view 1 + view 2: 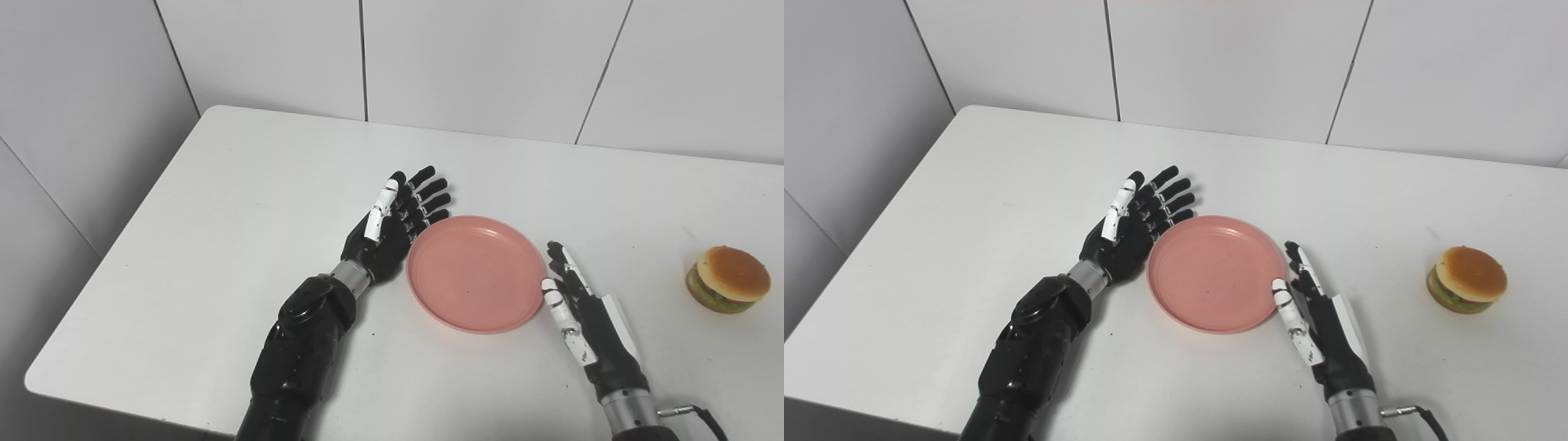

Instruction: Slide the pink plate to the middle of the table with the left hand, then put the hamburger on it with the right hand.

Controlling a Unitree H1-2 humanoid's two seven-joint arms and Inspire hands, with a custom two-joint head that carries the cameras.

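Pink plate (476,274) sits flat near the middle of the white table (214,257), and it's bracketed by both hands. On its left edge, the left hand (392,229) stands on its side, palm facing the plate, fingers (429,199) stretched out and spread, holding nothing. The palm looks to be right against the rim, though whether it truly touches is hard to call from here. Over on the plate's right edge, the right hand (1317,312) stands on its side on the table, also open, fingers straight and pointing away from the robot, its thumb (1289,312) just beside the rim. Nothing in that hand either. The plate itself is bare. And the hamburger (1467,279)? Upright, bun on top, well apart from the plate, out toward the right side of the table, with clear tabletop between it and the right hand. Tiled white wall (490,61) behind the table.
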